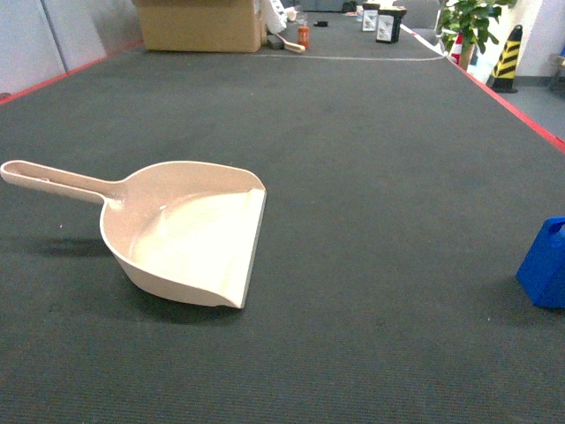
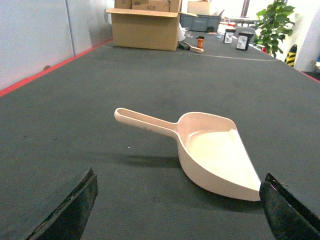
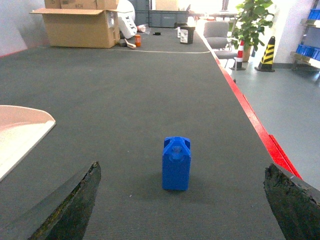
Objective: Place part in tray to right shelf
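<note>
Dark, finely ribbed mat (image 1: 353, 177) underfoot. Tray (image 1: 190, 234): smooth cream plastic scoop, raised rim, long straight handle pointing left, lying flat at the left of my head view. Part (image 3: 176, 163): glossy blue faceted block, standing upright, well apart from the tray, far right. My left claw (image 2: 177, 210) hangs low facing the tray, fingers spread wide. My right claw (image 3: 182, 210) faces the part, also spread; neither touches anything. Cardboard box (image 1: 201, 24) far back.

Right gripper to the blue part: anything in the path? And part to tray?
Nothing visible. In the right wrist view the part stands upright on bare mat, centred ahead of the open right gripper. In the head view, only bare mat lies between the part and the tray.
</note>
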Available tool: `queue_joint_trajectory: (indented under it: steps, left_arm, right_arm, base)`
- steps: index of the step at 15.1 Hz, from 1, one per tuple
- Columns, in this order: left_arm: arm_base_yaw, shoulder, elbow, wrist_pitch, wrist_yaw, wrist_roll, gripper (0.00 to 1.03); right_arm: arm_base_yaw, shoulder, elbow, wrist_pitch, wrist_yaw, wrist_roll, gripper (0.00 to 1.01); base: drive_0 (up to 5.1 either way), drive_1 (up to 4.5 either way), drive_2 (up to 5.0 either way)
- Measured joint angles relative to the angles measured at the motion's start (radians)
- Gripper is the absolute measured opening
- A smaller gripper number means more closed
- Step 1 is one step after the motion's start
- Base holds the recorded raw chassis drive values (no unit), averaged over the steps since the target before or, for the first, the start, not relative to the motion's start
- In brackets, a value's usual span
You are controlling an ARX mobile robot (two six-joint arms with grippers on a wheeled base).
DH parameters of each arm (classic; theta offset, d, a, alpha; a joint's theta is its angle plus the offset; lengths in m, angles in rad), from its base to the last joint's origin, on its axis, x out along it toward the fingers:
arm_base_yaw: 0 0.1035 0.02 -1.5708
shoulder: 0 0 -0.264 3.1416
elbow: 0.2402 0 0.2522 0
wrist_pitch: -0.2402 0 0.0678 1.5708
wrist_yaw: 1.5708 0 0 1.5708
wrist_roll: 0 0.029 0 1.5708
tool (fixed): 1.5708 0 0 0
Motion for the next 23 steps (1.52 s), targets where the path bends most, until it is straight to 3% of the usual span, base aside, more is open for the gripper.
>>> queue_joint_trajectory:
  steps: [8,9,10,12,14,15,17,19,20,23]
  left_arm:
    - [0.0,0.0,0.0,0.0,0.0,0.0,0.98]
    - [-0.004,0.013,0.013,-0.059,-0.011,-0.018,0.98]
    - [-0.001,0.114,0.053,-0.137,0.002,-0.11,0.98]
    - [0.055,0.329,0.074,0.014,0.156,-0.306,0.98]
    - [0.094,0.628,0.118,0.307,0.269,-0.492,0.98]
    - [0.114,0.888,0.153,0.547,0.326,-0.605,0.98]
    - [0.124,1.207,0.237,0.821,0.341,-0.707,0.98]
    - [0.127,1.473,0.351,0.994,0.359,-0.782,0.98]
    - [0.121,1.587,0.412,1.018,0.359,-0.817,0.98]
    - [0.108,1.82,0.599,0.982,0.35,-0.846,0.98]
  right_arm:
    - [0.0,0.0,0.0,0.0,0.0,0.0,0.98]
    - [0.0,0.0,0.0,0.0,0.0,0.0,0.98]
    - [0.0,0.0,0.0,0.0,0.0,0.0,0.98]
    - [0.0,0.0,0.0,0.0,0.0,0.0,0.98]
    - [0.0,0.0,0.0,0.0,0.0,0.0,0.98]
    - [0.0,0.0,0.0,0.0,0.0,0.0,0.98]
    - [0.0,0.0,0.0,0.0,0.0,0.0,0.98]
    - [0.0,0.0,0.0,0.0,0.0,0.0,0.98]
    - [0.0,0.0,0.0,0.0,0.0,0.0,0.98]
    - [0.0,0.0,0.0,0.0,0.0,0.0,0.98]
  base:
    - [0.0,0.0,0.0]
    - [0.0,0.0,0.0]
    - [0.0,0.0,0.0]
    - [0.0,0.0,0.0]
    - [0.0,0.0,0.0]
    - [0.0,0.0,0.0]
    - [0.0,0.0,0.0]
    - [0.0,0.0,0.0]
    - [0.0,0.0,0.0]
    - [0.0,0.0,0.0]
